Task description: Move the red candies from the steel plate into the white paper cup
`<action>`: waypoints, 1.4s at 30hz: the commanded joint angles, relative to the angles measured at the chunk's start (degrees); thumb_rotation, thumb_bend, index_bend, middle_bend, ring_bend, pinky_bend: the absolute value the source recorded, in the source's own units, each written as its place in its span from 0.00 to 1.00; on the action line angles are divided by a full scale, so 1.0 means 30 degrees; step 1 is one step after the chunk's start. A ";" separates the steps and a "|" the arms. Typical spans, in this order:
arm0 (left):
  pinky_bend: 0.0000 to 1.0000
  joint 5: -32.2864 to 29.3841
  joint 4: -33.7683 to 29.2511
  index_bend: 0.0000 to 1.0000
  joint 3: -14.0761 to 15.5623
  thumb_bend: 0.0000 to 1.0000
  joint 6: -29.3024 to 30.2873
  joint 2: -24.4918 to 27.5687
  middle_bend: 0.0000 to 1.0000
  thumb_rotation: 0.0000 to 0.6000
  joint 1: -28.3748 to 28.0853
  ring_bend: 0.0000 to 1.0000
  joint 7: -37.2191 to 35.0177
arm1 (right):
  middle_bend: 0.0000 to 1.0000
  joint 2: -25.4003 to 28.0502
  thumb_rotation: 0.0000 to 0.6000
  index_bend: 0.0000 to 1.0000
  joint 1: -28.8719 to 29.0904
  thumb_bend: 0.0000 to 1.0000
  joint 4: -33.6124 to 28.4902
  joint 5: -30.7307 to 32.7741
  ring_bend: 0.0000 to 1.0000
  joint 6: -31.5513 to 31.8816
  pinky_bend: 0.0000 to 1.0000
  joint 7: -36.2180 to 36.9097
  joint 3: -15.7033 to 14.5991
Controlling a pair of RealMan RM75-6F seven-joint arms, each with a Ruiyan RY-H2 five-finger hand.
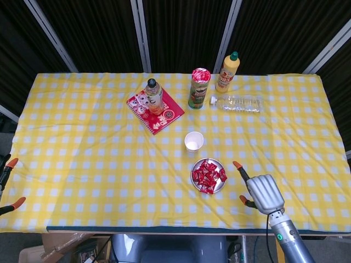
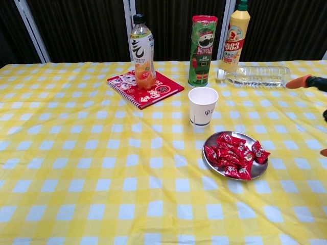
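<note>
Up in the head view, the red candies (image 1: 208,176) lie in a heap on the steel plate (image 1: 218,164), which sits on the counter (image 1: 82,159) with its yellow and white squares. The white paper cup (image 1: 193,141) stands upright just behind the plate, not touching it. The right robot hand (image 1: 262,192) is over the counter near the plate's right side. It holds nothing, and its orange-tipped fingers (image 1: 237,164) are spread toward the plate. Only two orange tips of the left robot hand (image 1: 12,183) peek in at the left edge, so I cannot tell how it is set.

Down in the chest view, the candies (image 2: 233,154) fill the plate (image 2: 258,170), and the cup (image 2: 203,105) stands close behind it. Two orange fingertips (image 2: 298,82) of the right robot hand poke in from the right edge, above the counter (image 2: 82,168).
</note>
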 commanded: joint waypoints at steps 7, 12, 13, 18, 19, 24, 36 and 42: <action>0.00 -0.0042 -0.0113 0.00 0.0047 0.00 -0.0166 0.0144 0.00 1.00 -0.0058 0.00 -0.0229 | 0.78 -0.4108 1.00 0.25 0.2791 0.28 -0.0143 0.5808 0.84 -0.1706 0.97 -0.4836 0.1389; 0.00 -0.0038 -0.0065 0.00 0.0085 0.00 -0.0237 0.0171 0.00 1.00 -0.0078 0.00 -0.0324 | 0.78 -0.5124 1.00 0.23 0.3788 0.28 0.0335 0.8180 0.84 -0.1861 0.97 -0.5600 0.1955; 0.00 -0.0034 -0.0089 0.00 0.0086 0.00 -0.0258 0.0177 0.00 1.00 -0.0094 0.00 -0.0340 | 0.78 -0.5204 1.00 0.22 0.3952 0.28 0.0397 0.8540 0.84 -0.1882 0.97 -0.5748 0.2016; 0.00 -0.0179 -0.0193 0.00 0.0113 0.00 -0.0530 0.0268 0.00 1.00 -0.0165 0.00 -0.0347 | 0.78 -0.5604 1.00 0.18 0.4908 0.28 0.0756 1.0639 0.84 -0.1990 0.97 -0.6364 0.2376; 0.00 -0.0208 -0.0209 0.00 0.0117 0.00 -0.0573 0.0285 0.00 1.00 -0.0175 0.00 -0.0352 | 0.78 -0.5650 1.00 0.17 0.5073 0.28 0.0819 1.0971 0.84 -0.2017 0.97 -0.6463 0.2420; 0.00 -0.0208 -0.0275 0.00 0.0131 0.00 -0.0635 0.0329 0.00 1.00 -0.0209 0.00 -0.0369 | 0.78 -0.5793 1.00 0.15 0.6057 0.28 0.1059 1.2973 0.84 -0.2122 0.97 -0.6956 0.2709; 0.00 -0.0295 -0.0471 0.00 0.0153 0.00 -0.0814 0.0417 0.00 1.00 -0.0278 0.00 -0.0258 | 0.78 -0.6049 1.00 0.15 0.7644 0.28 0.1826 1.5357 0.84 -0.2021 0.97 -0.7051 0.2742; 0.00 -0.0331 -0.0475 0.00 0.0165 0.00 -0.0887 0.0437 0.00 1.00 -0.0305 0.00 -0.0290 | 0.78 -0.6256 1.00 0.16 0.8240 0.28 0.2363 1.5949 0.84 -0.1960 0.97 -0.6978 0.2516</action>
